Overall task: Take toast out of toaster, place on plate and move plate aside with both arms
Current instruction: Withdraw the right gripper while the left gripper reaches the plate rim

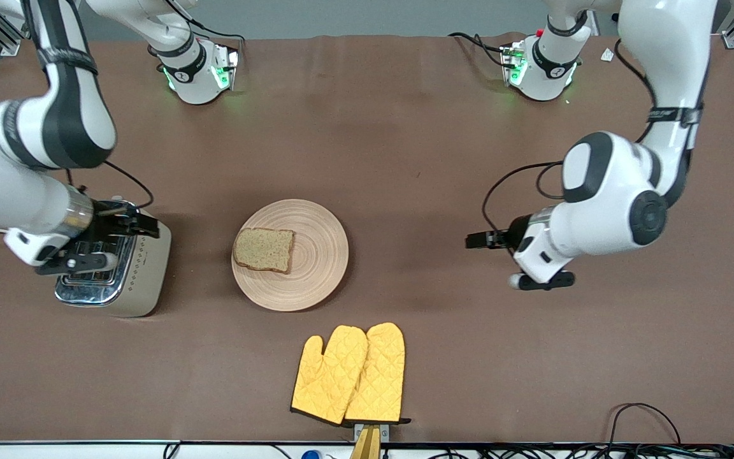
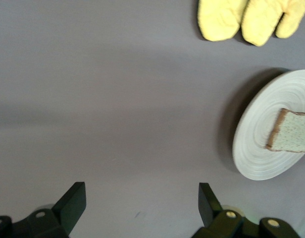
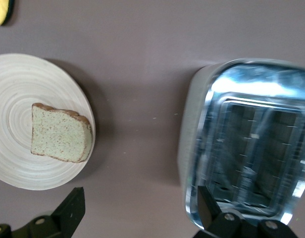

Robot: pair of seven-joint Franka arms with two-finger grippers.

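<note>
The toast (image 1: 264, 249) lies flat on the round beige plate (image 1: 316, 268) in the middle of the table, on the side toward the right arm's end. My right gripper (image 1: 139, 223) is open and empty over the toaster's edge that faces the plate. Its wrist view shows its fingers (image 3: 73, 208) wide apart, with the toast (image 3: 61, 134) on the plate (image 3: 19, 163) off to one side. My left gripper (image 1: 476, 240) is open and empty over bare table toward the left arm's end, apart from the plate. Its wrist view shows the plate (image 2: 256, 148) and toast (image 2: 293, 131).
A silver toaster (image 1: 125, 280) stands toward the right arm's end of the table, its slots (image 3: 251, 148) showing no bread. A pair of yellow oven mitts (image 1: 351, 376) lies nearer the front camera than the plate, by the table's front edge; it also shows in the left wrist view (image 2: 246, 20).
</note>
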